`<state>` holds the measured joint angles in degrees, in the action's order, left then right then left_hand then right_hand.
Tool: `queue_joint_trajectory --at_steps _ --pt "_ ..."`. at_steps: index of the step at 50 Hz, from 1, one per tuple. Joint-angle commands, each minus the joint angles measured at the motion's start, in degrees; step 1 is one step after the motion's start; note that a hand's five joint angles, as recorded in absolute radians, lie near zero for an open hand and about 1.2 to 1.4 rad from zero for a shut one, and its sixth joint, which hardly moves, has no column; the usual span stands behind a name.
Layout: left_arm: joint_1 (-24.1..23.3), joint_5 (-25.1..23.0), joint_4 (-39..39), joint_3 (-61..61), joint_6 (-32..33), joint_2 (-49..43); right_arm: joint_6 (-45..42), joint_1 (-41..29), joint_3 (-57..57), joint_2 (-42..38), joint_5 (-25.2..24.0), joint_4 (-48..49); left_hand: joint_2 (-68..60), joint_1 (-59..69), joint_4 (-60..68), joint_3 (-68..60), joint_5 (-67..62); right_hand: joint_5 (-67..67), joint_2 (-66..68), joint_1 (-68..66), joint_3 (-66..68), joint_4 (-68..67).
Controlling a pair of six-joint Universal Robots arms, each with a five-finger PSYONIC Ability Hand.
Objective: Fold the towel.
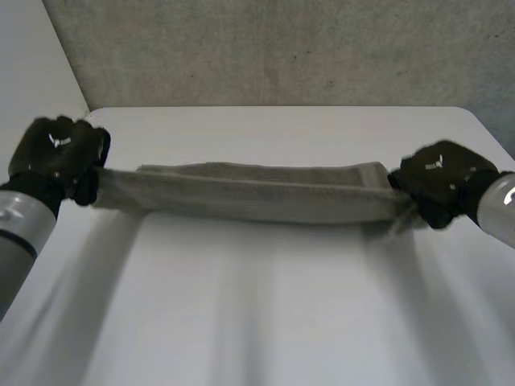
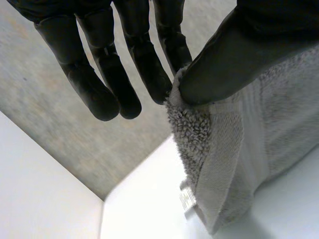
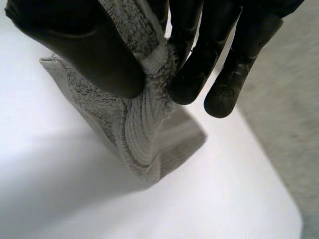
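Robot hand L (image 1: 58, 151), R (image 1: 441, 177): towel (image 1: 257, 195) ends part-hidden under thumbs (image 2: 224, 64).

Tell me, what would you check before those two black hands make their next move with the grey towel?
1. Black left hand pinches one end of the grey terry towel: ok, its thumb presses the cloth against a finger.
2. Black right hand pinches the opposite end: ok, thumb and fingers clamp the cloth.
3. Towel stretched as a straight band between the hands: ok.
4. Towel doubled lengthwise: ok, layers show along its edge.
5. Towel's lower edge off the white table: cannot tell.
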<state>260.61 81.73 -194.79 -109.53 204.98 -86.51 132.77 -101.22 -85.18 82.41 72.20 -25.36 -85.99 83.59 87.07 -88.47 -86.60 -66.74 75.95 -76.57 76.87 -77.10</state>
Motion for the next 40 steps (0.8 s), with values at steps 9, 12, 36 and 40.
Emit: queue_joint_trajectory --at_steps 9,12,36,40 --pt "4.9 -6.5 -0.6 -2.2 0.2 -3.4 -16.0 2.8 4.8 -8.2 -5.8 -11.1 6.0 -3.6 -7.1 8.5 16.6 -3.3 4.1 -3.4 3.1 -2.9" --pt "4.5 -6.1 -0.5 1.4 0.2 -9.3 -15.9 2.3 7.6 -13.3 -5.2 -8.8 6.0 -3.6 -7.1 8.5 16.6 -3.3 4.1 -3.4 3.1 -2.9" --pt "0.0 1.0 -2.9 44.1 0.2 -52.5 -16.5 -4.4 21.2 -39.2 -0.7 34.6 6.0 -3.6 -7.1 8.5 16.6 -3.3 4.1 -3.4 3.1 -2.9" --pt "-0.7 1.1 -3.0 44.3 0.2 -53.3 -16.5 -4.5 22.0 -41.4 -0.7 34.6 6.0 -3.6 -7.1 8.5 16.6 14.3 -13.6 14.2 -14.5 14.7"
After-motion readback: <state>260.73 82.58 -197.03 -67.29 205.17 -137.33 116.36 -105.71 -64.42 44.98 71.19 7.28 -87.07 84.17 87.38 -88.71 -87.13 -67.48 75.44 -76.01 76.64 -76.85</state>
